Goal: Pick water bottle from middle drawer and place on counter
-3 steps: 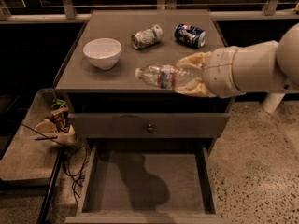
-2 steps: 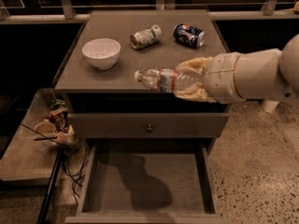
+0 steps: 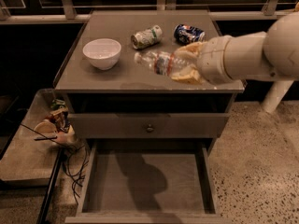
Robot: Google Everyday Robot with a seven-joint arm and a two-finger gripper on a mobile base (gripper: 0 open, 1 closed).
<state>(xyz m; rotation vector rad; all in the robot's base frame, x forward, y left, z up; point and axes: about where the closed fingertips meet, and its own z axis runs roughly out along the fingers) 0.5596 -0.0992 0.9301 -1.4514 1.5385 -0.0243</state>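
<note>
The water bottle is clear with a white cap and a red-and-blue label band. It lies sideways in my gripper, cap pointing left, held just above the counter near its front right part. My gripper is shut on the bottle's base end, with one tan finger above the bottle and one below. My white arm comes in from the right. The middle drawer is pulled open below, its floor bare, with my arm's shadow on it.
A white bowl stands on the counter's left. Two drink cans lie at the back: a pale one and a blue one. The shut drawer front has a small knob. A low side shelf with clutter and cables is at left.
My gripper has carried the bottle a little up and back over the counter top. The drawer, bowl and cans have not moved.
</note>
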